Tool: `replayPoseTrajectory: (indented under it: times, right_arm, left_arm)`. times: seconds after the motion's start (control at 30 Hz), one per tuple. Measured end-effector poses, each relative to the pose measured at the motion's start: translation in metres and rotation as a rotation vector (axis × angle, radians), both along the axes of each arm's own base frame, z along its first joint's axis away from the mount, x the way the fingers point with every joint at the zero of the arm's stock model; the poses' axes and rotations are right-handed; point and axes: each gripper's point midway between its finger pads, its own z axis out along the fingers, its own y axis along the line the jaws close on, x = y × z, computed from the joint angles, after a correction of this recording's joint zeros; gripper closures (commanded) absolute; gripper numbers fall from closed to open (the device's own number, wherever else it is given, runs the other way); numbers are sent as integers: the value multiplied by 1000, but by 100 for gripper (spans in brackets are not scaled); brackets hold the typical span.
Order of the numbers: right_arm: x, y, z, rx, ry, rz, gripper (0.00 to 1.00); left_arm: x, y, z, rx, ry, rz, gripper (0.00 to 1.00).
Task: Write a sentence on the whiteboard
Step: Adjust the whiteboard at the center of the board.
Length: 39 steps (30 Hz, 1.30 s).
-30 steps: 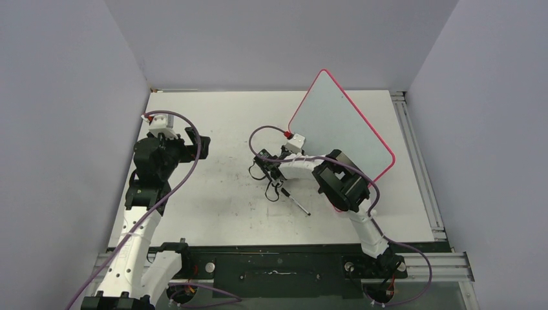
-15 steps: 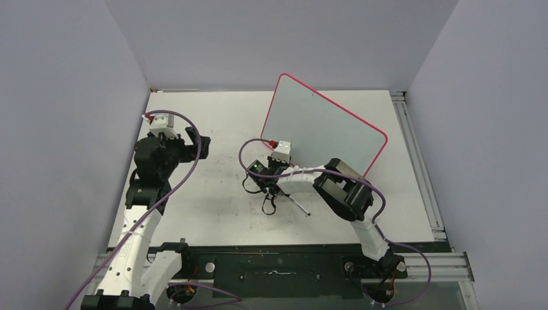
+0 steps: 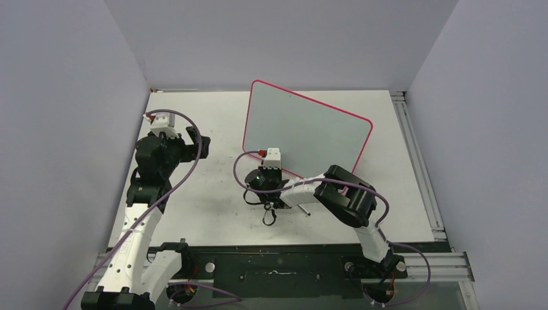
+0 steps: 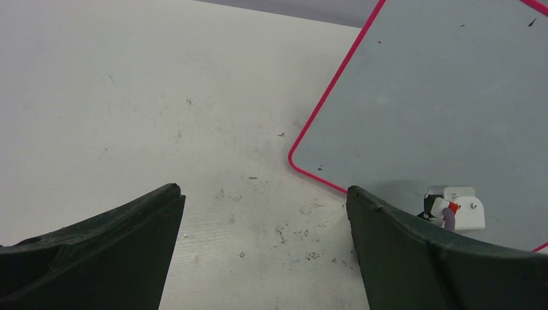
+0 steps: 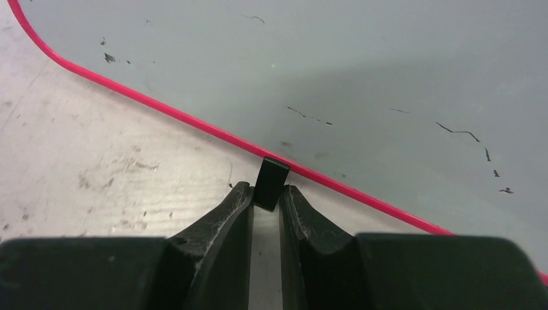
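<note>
Large glossy grey-white whiteboard [image 3: 310, 129], red-pink rim, judged stiff, slick, light; right jaws pinch its black rim foot [image 5: 271, 183], left jaws spread apart.

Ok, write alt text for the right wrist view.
The right gripper is shut on a small black foot at the thin red-pink rim of the large pale grey whiteboard. The glossy board fills the upper right and bears only a few stray black specks, no lettering. A scuffed white table lies to the left.
</note>
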Motion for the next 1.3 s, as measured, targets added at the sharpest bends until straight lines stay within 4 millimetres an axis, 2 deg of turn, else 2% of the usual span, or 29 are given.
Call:
replayPoseTrajectory:
  times: [0.27, 0.4, 0.77, 1.0, 1.13, 1.2, 1.3]
  right_arm:
    - [-36, 20, 0, 19, 28, 213, 95]
    - [-50, 24, -1, 35, 41, 308, 95]
    - [-95, 20, -1, 51, 94, 521, 95]
    - [-110, 15, -2, 69, 110, 583, 95]
    - [-115, 13, -2, 72, 117, 607, 95]
    - [-117, 13, -2, 74, 119, 614, 91]
    - [-119, 13, -1, 74, 125, 624, 70]
  left_arm:
    - [1, 1, -1, 6, 2, 6, 4]
    - [1, 3, -1, 13, 0, 10, 4]
    - [2, 5, -2, 31, -2, 19, 4]
    - [1, 7, 0, 37, -7, 27, 4]
    - [-2, 11, 7, 43, -33, 46, 4]
    - [-4, 12, 12, 46, -50, 53, 4]
    - [-8, 14, 18, 49, -72, 63, 4]
